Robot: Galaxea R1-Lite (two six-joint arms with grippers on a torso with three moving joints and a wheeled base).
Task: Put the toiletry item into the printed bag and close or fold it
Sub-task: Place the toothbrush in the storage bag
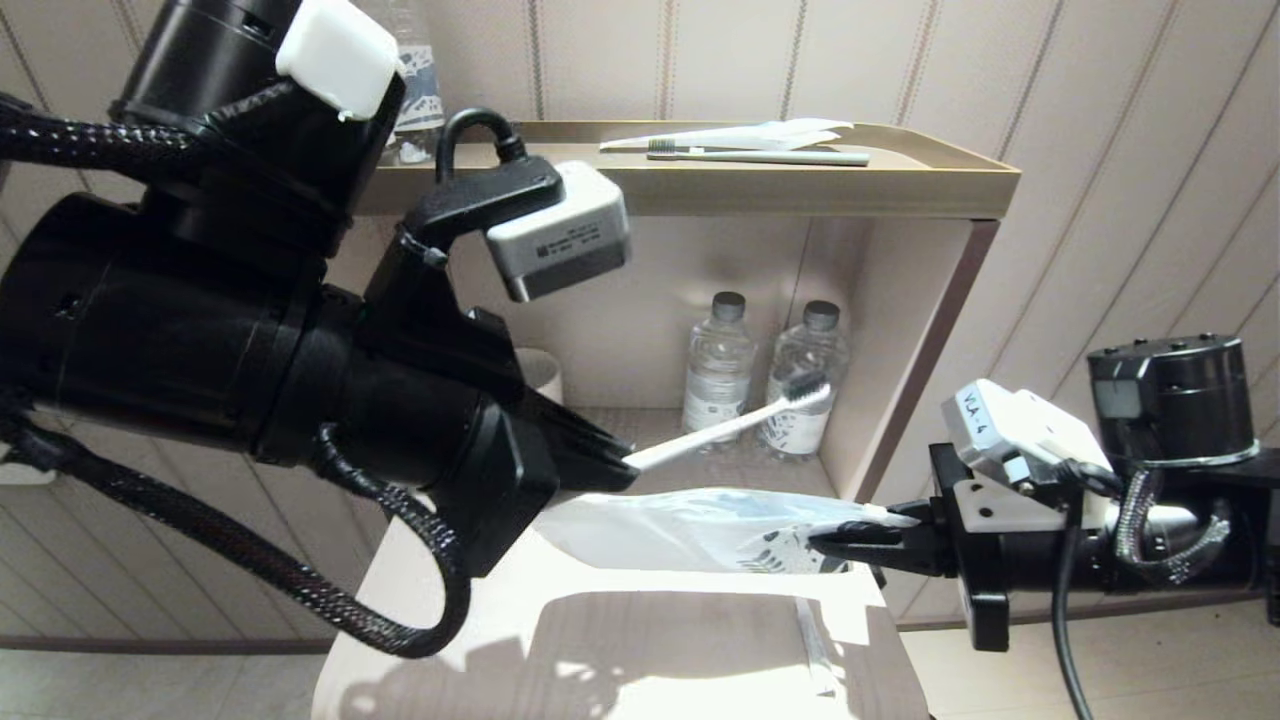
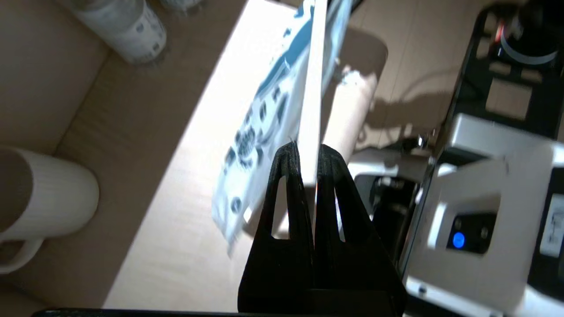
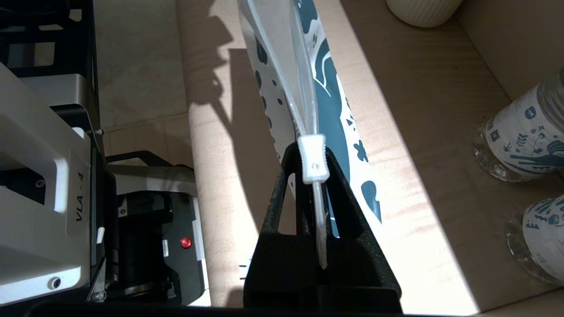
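Two claws busy: left claw (image 1: 618,468) clamps toothbrush (image 1: 735,423) handle, bristles toward 2 o'clock; right claw (image 1: 828,546) pinches printed bag (image 1: 690,528) slider end, bag lifted above worktop (image 1: 640,650).

Hidden and cropped parts

We cannot see the toothbrush (image 1: 722,427) handle end inside the left gripper (image 1: 612,468); the printed bag (image 2: 260,123) runs off the left wrist view's edge.
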